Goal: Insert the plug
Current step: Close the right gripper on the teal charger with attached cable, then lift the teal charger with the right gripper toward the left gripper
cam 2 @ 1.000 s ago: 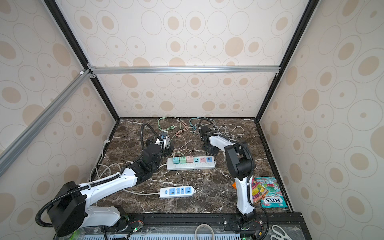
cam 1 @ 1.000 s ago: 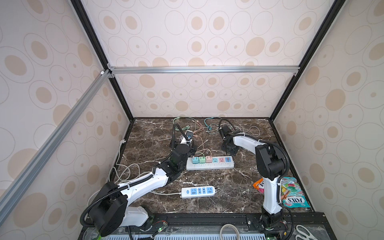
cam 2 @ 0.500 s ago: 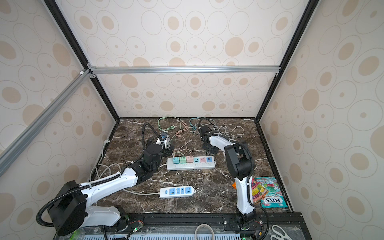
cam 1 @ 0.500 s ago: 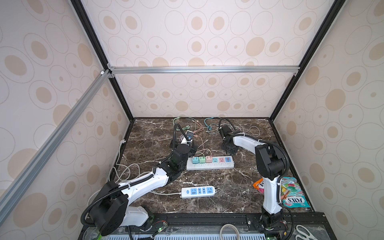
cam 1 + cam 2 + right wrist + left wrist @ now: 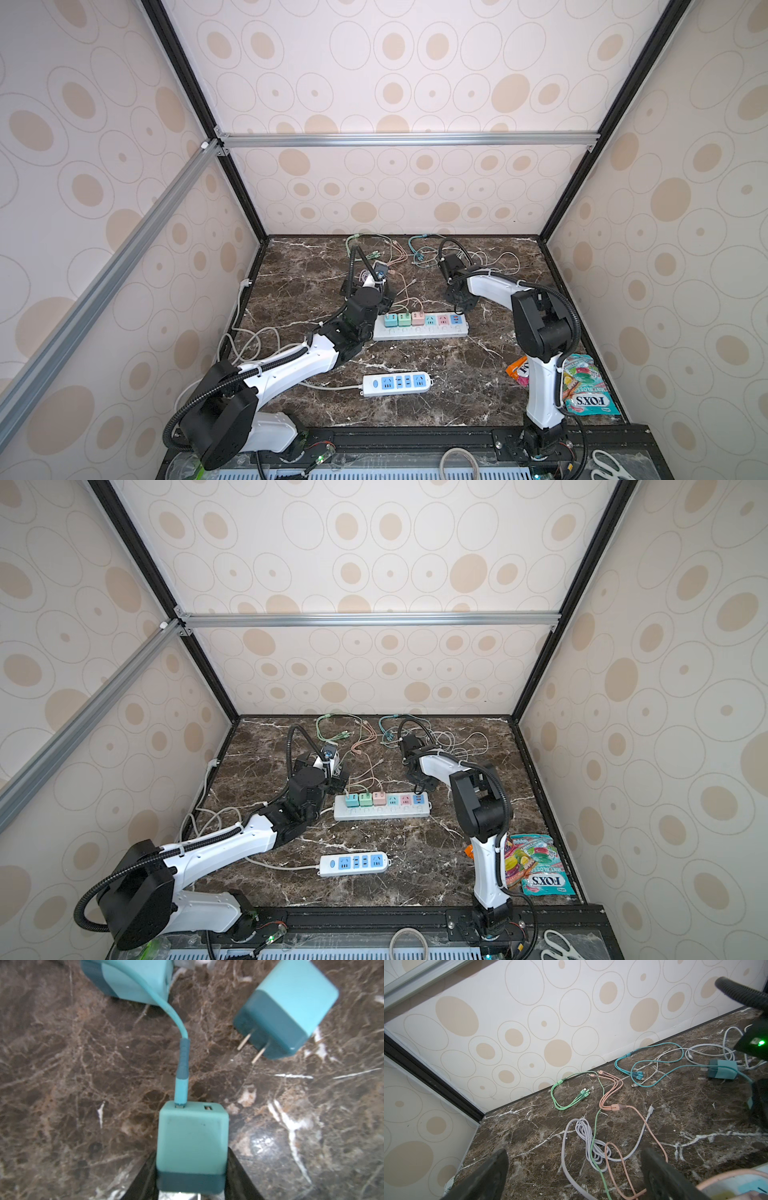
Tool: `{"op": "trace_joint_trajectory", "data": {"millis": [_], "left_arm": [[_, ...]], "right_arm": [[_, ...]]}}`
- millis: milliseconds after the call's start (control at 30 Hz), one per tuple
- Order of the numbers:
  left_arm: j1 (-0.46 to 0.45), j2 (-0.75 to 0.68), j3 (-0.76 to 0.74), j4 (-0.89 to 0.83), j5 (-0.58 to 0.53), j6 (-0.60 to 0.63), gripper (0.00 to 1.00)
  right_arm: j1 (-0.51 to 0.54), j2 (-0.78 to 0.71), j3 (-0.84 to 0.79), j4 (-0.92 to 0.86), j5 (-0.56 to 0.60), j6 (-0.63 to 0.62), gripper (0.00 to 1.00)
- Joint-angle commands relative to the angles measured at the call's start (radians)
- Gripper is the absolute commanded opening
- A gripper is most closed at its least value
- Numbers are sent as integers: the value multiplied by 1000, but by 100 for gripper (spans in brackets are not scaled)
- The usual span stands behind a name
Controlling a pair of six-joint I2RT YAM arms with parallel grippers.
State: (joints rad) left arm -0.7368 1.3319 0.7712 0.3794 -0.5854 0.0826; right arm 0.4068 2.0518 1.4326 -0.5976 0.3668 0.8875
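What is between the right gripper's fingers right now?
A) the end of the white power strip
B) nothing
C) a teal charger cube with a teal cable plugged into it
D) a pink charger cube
C: the right wrist view shows the right gripper closed against both sides of a teal charger cube, with a teal cable plugged into one of its ports.
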Motion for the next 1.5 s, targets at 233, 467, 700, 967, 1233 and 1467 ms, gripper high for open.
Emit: {"op": "trace_joint_trajectory", "data": {"millis": [233, 467, 700, 967, 1233, 1467], "left_arm": [[6, -3, 58, -4, 44, -41, 98], [10, 9, 123, -64, 111, -95, 98], [18, 3, 141, -83, 153, -134, 98], [71, -19, 153, -132, 312, -227, 98], [147, -53, 157, -137, 498, -315, 98], [194, -29, 179, -186, 698, -335, 98]], "right_arm": [[10, -252, -189, 178, 9, -227, 0], [27, -374, -282, 319, -53, -451, 0], [33, -509, -415, 523, -148, -576, 0], [72, -635, -499, 657, -170, -799, 0], [140, -687, -550, 761, -203, -1145, 0], [178, -697, -623, 899, -387, -1414, 0]]}}
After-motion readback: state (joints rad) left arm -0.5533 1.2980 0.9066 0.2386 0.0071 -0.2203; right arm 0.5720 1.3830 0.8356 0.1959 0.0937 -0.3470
